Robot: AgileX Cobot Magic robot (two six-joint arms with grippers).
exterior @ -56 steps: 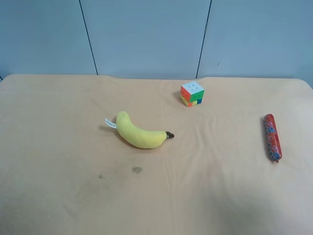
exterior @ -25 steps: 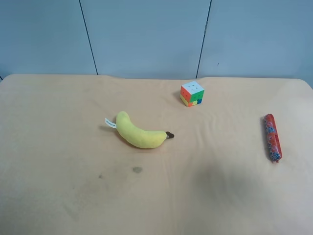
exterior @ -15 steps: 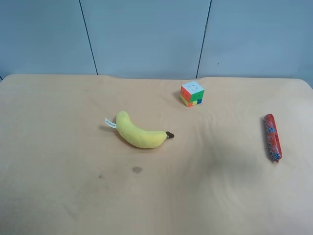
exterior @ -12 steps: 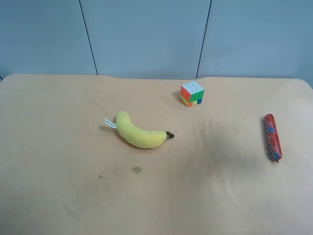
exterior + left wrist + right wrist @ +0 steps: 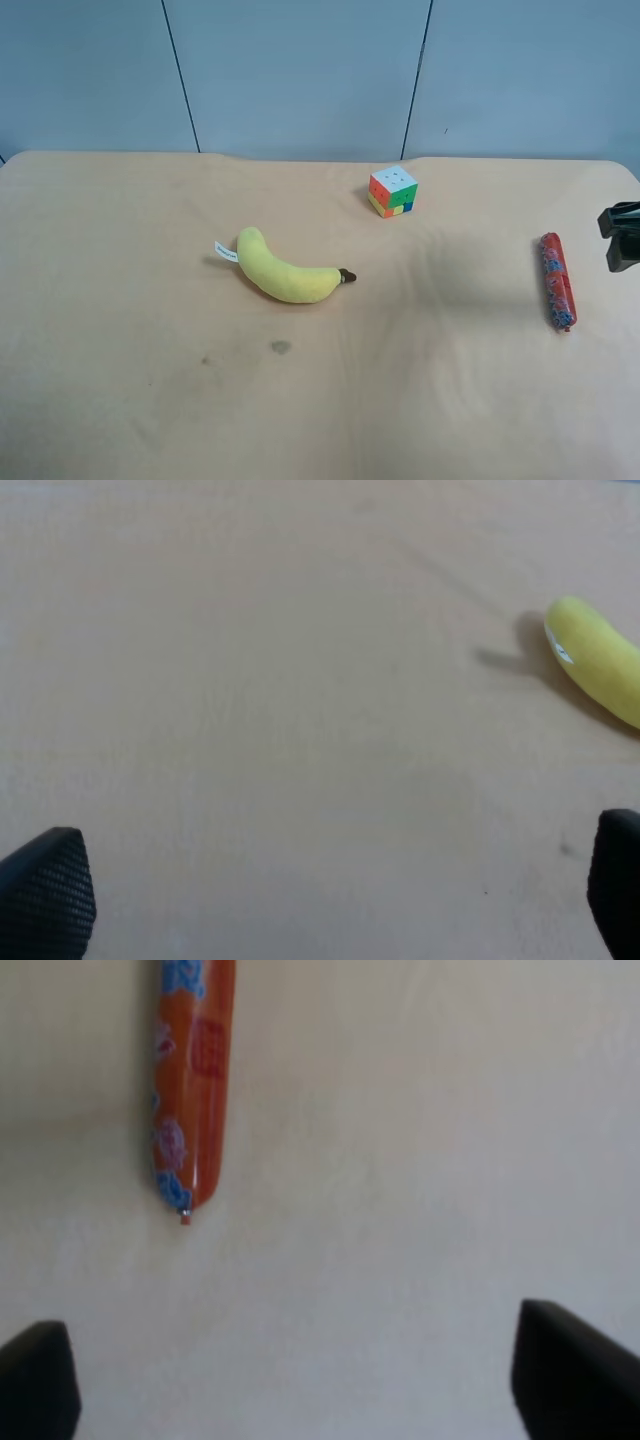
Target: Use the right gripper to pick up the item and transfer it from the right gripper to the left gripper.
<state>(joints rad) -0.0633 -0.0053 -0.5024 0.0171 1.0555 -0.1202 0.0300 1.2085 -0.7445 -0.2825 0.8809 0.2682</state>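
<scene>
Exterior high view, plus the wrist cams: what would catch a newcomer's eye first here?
The yellow banana lies near the middle of the table, with the colourful puzzle cube farther back. The red sausage lies alone near the view's right edge, and the right gripper hangs open just beside it, not touching.

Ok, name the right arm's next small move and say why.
Probably slide the right tool sideways until the stick is centred between its jaws. The jaws stand wide open, but the stick lies off to one side of the gap and nothing touches it yet.
</scene>
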